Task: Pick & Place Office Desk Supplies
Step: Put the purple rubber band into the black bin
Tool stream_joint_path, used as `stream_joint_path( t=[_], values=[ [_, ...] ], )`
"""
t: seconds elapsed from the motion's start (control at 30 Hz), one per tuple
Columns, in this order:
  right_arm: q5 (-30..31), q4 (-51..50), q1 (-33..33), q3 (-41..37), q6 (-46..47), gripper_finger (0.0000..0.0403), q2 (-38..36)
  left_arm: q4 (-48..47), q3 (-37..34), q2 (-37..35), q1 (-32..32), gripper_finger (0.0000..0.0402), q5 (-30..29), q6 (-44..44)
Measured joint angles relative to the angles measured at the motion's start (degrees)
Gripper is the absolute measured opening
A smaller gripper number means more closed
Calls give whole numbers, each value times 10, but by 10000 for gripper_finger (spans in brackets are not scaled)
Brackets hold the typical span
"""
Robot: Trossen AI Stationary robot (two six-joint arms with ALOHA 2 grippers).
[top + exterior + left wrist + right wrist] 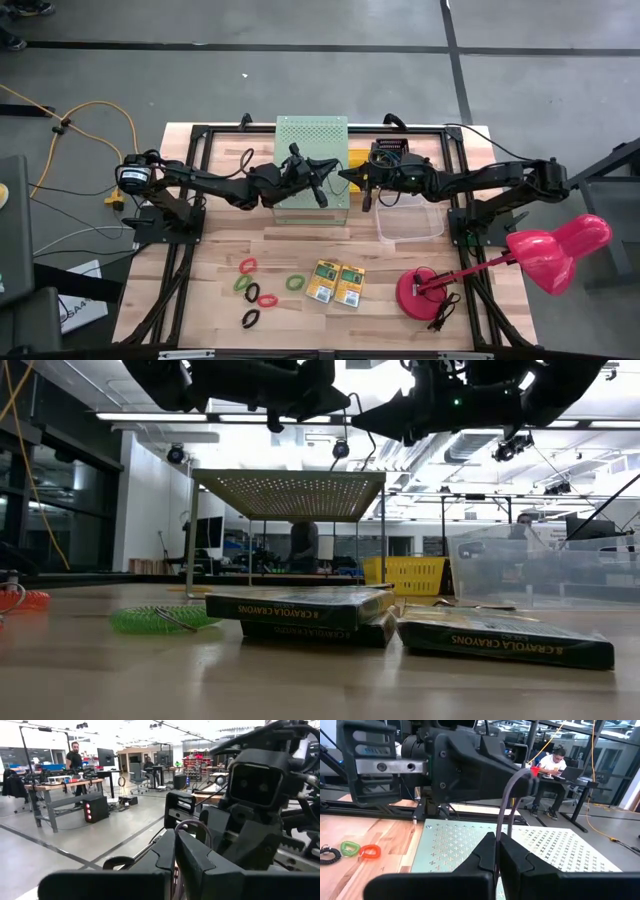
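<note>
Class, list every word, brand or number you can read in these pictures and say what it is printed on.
"CRAYOLA CRAYONS", on the side of the right crayon box, low view.
"CRAYOLA CRAYONS", on the side of the left crayon box, low view.
Print on the box tops in the high view: too small to read.
Label on the other arm's housing, right wrist view: too blurred to read.

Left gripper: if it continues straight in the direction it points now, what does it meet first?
Most likely the right gripper, facing the left gripper closely above the pale-green perforated box; heights are unclear.
</note>
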Motion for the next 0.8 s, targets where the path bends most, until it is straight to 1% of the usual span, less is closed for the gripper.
stream_joint_path(
  t=[0.17,0.27,0.4,0.63,0.8],
  values=[
    [8,-33,0,0,0,3,-29,0,0,0,-10,47,1,6],
    [31,-62,3,0,0,3,-51,0,0,0,-15,64,1,13],
    [98,-107,13,0,0,3,-86,0,0,0,-17,70,1,13],
    [244,-194,37,0,-4,3,-148,0,0,0,-17,71,1,12],
    [317,-241,41,0,-5,3,-173,0,0,0,-17,71,1,11]
  ],
)
